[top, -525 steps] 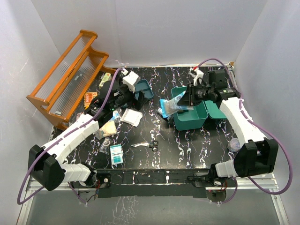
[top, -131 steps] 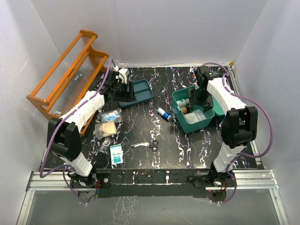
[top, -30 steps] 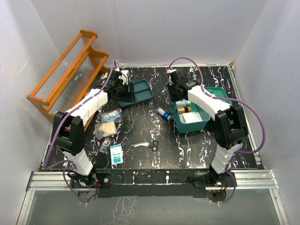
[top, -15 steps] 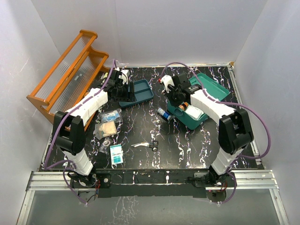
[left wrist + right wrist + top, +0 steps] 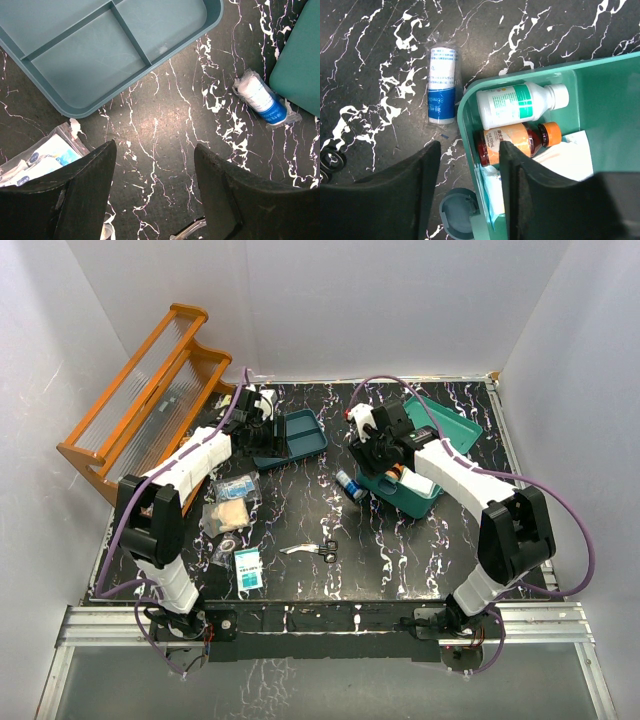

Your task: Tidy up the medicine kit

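The medicine kit (image 5: pixel 408 502) is a teal-green box lying askew right of centre, its lid (image 5: pixel 447 426) thrown open behind it. Inside lie a white bottle (image 5: pixel 520 105), a brown bottle with an orange cap (image 5: pixel 516 142) and white packets. My right gripper (image 5: pixel 470 155) is open, its fingers straddling the kit's front wall (image 5: pixel 470 130) near the round latch (image 5: pixel 459 214) without pinching it. My left gripper (image 5: pixel 155 150) hangs open over bare tabletop, just below the kit's teal divided tray (image 5: pixel 100 50).
A wrapped blue-and-white bandage roll (image 5: pixel 348 483) lies just left of the kit. Scissors (image 5: pixel 318 548), plastic packets (image 5: pixel 230 500) and a small box (image 5: pixel 248 568) sit front left. The orange wooden rack (image 5: pixel 150 390) stands at the far left.
My right gripper, shut on the kit's wall, swung the kit leftward so it turned askew, then opened. The left arm has moved lower.
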`<state>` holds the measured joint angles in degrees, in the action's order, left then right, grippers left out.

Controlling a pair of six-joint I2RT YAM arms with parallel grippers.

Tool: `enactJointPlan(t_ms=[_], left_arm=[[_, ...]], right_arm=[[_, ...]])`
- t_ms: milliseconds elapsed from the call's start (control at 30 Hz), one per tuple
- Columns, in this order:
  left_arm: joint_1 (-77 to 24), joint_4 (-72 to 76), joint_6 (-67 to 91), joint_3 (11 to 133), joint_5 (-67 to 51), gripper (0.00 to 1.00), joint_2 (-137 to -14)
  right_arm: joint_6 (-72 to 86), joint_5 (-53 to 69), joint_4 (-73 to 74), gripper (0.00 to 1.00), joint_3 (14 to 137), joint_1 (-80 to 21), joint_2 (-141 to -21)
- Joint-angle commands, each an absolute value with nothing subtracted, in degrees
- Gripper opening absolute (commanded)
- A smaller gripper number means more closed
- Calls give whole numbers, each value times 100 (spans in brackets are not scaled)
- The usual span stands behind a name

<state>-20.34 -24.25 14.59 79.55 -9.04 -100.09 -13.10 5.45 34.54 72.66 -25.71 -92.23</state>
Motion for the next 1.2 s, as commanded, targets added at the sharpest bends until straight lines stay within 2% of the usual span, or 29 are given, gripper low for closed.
enactJointPlan(t_ms=[0,133,433,633,767,1000,1100,1167], left_arm=[[-1921,-2523,1696,8020,-765,63,-9878],[-1727,-2748,2088,7821,-248,65,-9718],[-1350,-4370,3167,7123,1500,64,-9339],[-1339,-4312,3281,6449,1249,58,-8951],[-1334,-4397,3173,6304,1060,49,-9081],[-1328,-4020,3086,5981,782,49,-9352],[-1331,-3794,2979,5928,723,40,-9466],[-1334,-3680,2922,5912,706,30,-9531]], right_arm=[[-640,290,3059,58,7530,-2573,-8735],[-136,165,2783,61,7563,-2575,-8457],[1672,-71,2111,63,7607,-2575,-8274],[2272,344,1952,56,7373,-2575,-8314],[2376,411,1898,54,7258,-2578,-8268],[2488,417,1818,52,7098,-2580,-8125],[2558,469,1791,51,7041,-2582,-8080],[2588,535,1768,51,7024,-2575,-8060]])
